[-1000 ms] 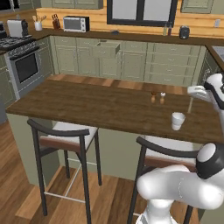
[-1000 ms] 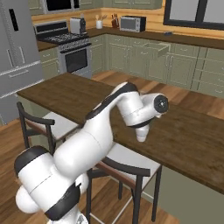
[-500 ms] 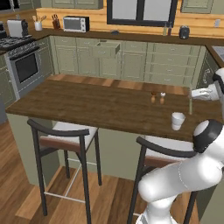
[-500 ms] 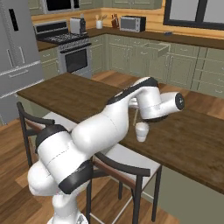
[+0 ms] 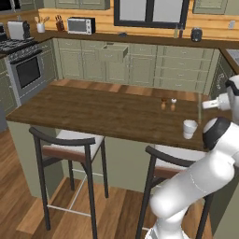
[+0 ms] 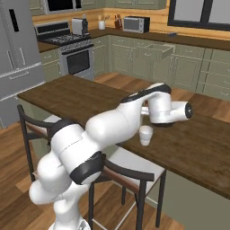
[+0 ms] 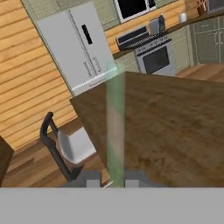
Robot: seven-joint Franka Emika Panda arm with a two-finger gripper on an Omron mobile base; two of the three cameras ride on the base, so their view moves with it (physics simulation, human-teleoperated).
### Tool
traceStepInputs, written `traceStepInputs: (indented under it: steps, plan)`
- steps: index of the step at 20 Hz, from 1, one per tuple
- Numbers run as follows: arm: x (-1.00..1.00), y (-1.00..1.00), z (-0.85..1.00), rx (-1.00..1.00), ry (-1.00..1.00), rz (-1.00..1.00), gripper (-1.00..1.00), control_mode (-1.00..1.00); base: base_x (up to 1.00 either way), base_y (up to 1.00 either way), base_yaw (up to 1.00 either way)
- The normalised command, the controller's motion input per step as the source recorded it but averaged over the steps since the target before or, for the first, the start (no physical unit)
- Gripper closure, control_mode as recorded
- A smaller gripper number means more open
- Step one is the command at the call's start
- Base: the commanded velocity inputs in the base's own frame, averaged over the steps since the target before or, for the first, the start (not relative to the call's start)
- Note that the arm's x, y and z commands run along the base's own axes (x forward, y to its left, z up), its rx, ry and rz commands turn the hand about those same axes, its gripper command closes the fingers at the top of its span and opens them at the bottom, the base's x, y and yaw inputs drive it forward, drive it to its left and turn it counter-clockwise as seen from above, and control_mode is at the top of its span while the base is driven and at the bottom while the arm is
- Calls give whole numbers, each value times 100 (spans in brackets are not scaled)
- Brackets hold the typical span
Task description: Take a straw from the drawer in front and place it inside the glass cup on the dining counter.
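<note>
Because the arm's own white body stands in the way in the right base view, the tool (image 7: 112, 183) is hard to see there, but the hand view shows it closed on a blurry pale green straw (image 7: 115, 131). The glass cup (image 5: 189, 129) stands on the brown table (image 5: 93, 112), near two tiny shakers (image 5: 168, 103). Since a second ago the arm has swung farther right, and the far drawer (image 5: 115, 52) is open.

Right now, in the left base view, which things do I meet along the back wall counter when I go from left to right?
Toaster → utensil holder → knife block → microwave → dark jar.
</note>
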Motion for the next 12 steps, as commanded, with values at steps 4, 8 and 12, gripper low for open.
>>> traceStepInputs:
  steps: [4,8,12]
  plan:
    - [17,0,-17,0,-14,4,100,-100,0,0,0]
    - [20,0,-20,0,-17,4,100,-100,0,0,0]
    - [25,0,-22,0,-16,3,100,-100,0,0,0]
